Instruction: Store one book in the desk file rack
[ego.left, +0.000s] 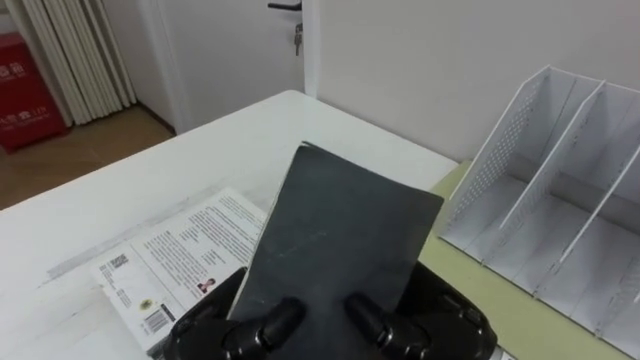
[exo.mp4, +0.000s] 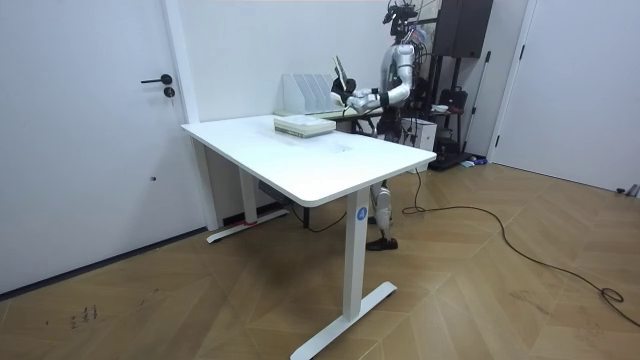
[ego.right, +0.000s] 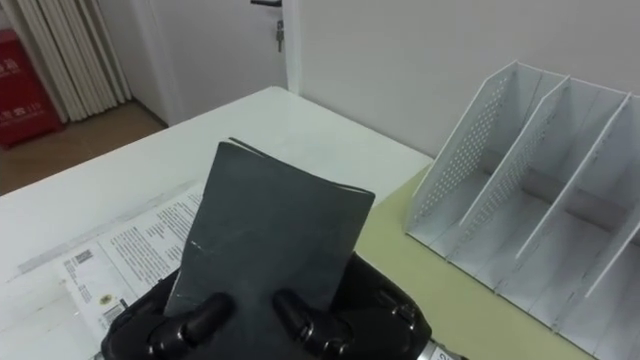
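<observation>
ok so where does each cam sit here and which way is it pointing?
Left eye view: on the robot's head, looking down and forward across the white table toward a door; left hand and right hand at the bottom edge, fingers curled on the dark book.
Right eye view: same head, just to the right, same aim; same hands, file rack on the right.
Room view: stands off the table's near corner, facing the whole robot at the far end.
Shared: all three see table, rack and raised book.
</observation>
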